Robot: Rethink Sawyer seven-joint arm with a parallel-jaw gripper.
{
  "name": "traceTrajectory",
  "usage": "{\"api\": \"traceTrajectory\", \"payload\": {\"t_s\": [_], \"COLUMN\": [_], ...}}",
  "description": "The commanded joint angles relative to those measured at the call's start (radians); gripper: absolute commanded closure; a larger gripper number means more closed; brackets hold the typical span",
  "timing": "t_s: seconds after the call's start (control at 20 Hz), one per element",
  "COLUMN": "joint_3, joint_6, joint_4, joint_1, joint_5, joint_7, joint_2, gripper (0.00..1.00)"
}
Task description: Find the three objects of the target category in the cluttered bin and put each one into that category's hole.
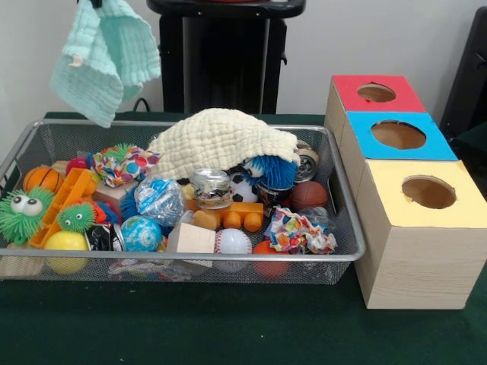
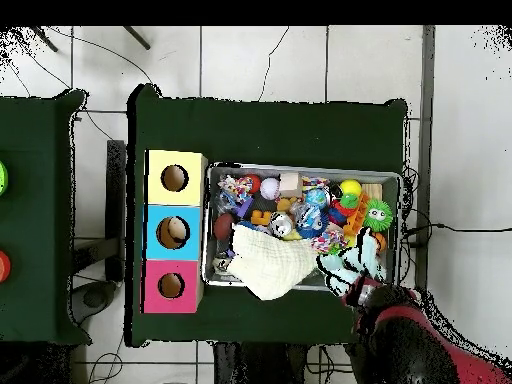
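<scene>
Along the near rim of the wire bin point(image 1: 346, 257), in the front view, a yellow ball point(image 1: 65, 250), a globe-printed ball point(image 1: 141, 233), a wooden block point(image 1: 190, 239) and a baseball point(image 1: 233, 242) are lying side by side, with a crumpled patterned cloth point(image 1: 298, 232) at about four o'clock from the bin's middle. Just behind them, a fuzzy green toy with googly eyes point(image 1: 21, 213) is sitting at nine o'clock, an orange plastic piece point(image 1: 65, 198) is leaning beside it, and a small glass jar point(image 1: 211, 187) is standing near the centre. Farther back, a cream waffle cloth point(image 1: 221, 141) is draping over the pile at twelve o'clock, partly covering a blue spiky ball point(image 1: 272, 171).

At three o'clock, beside the bin, three wooden boxes are standing in a row, each with a round hole on top: the yellow box point(image 1: 426, 209) nearest, the blue box point(image 1: 399, 135) behind it, the red box point(image 1: 375, 93) farthest.

At eleven o'clock, above the bin's far corner, a mint-green cloth point(image 1: 106, 53) is hanging in the air. The gripper point(image 2: 362, 284) is gripping it from above; I cannot tell how wide the jaws are standing, since the cloth is hiding them.
</scene>
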Motion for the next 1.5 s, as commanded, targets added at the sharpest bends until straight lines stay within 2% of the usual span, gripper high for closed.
{"api": "traceTrajectory", "payload": {"t_s": [0.05,0.6,0.95,1.25,1.5], "joint_3": [0.097,0.159,0.185,0.182,0.194], "joint_6": [0.111,0.064,0.077,0.078,0.066], "joint_4": [0.096,0.092,0.037,-0.028,-0.032], "joint_1": [-0.038,-0.142,-0.183,-0.199,-0.216], "joint_5": [0.048,-0.032,-0.084,-0.169,-0.210], "joint_7": [-0.176,-0.170,-0.171,-0.167,-0.151], "joint_2": [-0.044,0.056,0.130,0.217,0.225], "gripper": [1.00,1.00,1.00,1.00,1.00]}}
